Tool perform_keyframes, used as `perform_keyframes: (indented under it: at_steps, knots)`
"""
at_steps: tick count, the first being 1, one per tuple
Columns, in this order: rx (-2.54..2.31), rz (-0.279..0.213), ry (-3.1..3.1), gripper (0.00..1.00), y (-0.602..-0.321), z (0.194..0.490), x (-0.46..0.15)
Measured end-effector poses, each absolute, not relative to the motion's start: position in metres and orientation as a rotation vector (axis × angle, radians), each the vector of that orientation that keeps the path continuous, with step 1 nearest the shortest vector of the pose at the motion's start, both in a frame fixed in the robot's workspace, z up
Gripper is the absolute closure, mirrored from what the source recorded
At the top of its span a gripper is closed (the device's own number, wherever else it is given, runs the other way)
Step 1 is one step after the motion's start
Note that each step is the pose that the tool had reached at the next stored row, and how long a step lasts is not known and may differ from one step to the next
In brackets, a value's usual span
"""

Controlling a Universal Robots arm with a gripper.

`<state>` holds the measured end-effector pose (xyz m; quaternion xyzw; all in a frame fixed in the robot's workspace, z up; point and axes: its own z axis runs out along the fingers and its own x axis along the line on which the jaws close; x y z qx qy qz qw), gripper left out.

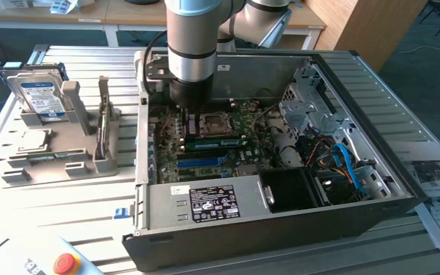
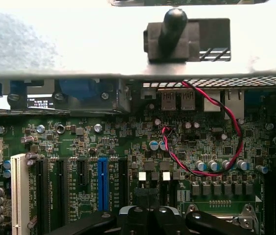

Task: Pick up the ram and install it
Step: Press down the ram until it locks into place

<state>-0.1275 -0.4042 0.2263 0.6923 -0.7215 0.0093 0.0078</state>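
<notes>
Gripper (image 2: pixel 147 213): black, rounded, glossy fingers pressed together, nothing visible between them. In the exterior view it (image 1: pixel 189 126) hangs below the grey arm at centre frame, tip down inside the case.
Ram (image 1: pixel 213 141): long, thin green stick lying flat-edged in the board's slots, just right of the gripper tip at centre frame (whether the fingers touch it, I cannot tell).
Board (image 2: pixel 128 147): matte green, dotted with silver-topped capacitors and tiny chips.
Blue slot (image 2: pixel 102 181): narrow plastic strip among black ones.
White slot (image 2: pixel 17 191): a longer cream strip, beside the black ones.
Wire (image 2: pixel 238 132): twisted red and black pair, looping over the capacitors.
Case (image 1: pixel 281 229): black box, side open, bare metal inside.
Supply (image 1: pixel 204 203): grey sheet-metal block with a black label, lower centre.
Holder (image 1: pixel 75 166): grey plastic rack, left of frame on the ribbed metal table (image 1: pixel 52 200).
Drive (image 1: pixel 40 94): boxy, blue-and-white label, upright in the holder.
Card (image 1: pixel 102 114): thin board standing on edge in the holder.
Button (image 1: pixel 66 263): red dome, lower left.
</notes>
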Motion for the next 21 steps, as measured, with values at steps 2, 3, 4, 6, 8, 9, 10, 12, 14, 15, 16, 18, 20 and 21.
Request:
perform_keyframes:
  at_steps: [2, 3, 4, 6, 8, 9, 10, 12, 14, 15, 16, 18, 20, 21]
  knots:
    - [2.164, 0.029, -2.256, 0.9, -0.4042, 0.2255, -0.1275]
    - [2.164, 0.029, -2.256, 0.9, -0.4042, 0.2251, -0.1275]
    - [2.164, 0.029, -2.256, 0.9, -0.4043, 0.2248, -0.1276]
    - [2.164, 0.029, -2.256, 0.9, -0.4043, 0.2247, -0.1276]
    - [2.164, 0.029, -2.256, 0.9, -0.4043, 0.2246, -0.1275]
    - [2.164, 0.029, -2.256, 0.9, -0.4043, 0.2244, -0.1275]
    - [2.164, 0.029, -2.256, 0.9, -0.4043, 0.2238, -0.1275]
    - [2.165, 0.03, -2.256, 0.9, -0.4043, 0.223, -0.1275]
    - [2.165, 0.03, -2.256, 0.9, -0.4043, 0.2229, -0.1275]
    - [2.165, 0.03, -2.256, 0.9, -0.4043, 0.2229, -0.1275]
    - [2.165, 0.03, -2.256, 0.9, -0.4043, 0.2229, -0.1275]
    - [2.165, 0.03, -2.256, 0.9, -0.4042, 0.2229, -0.1275]
    - [2.165, 0.03, -2.256, 0.9, -0.4043, 0.2229, -0.1275]
    - [2.165, 0.03, -2.256, 0.9, -0.4043, 0.2229, -0.1275]
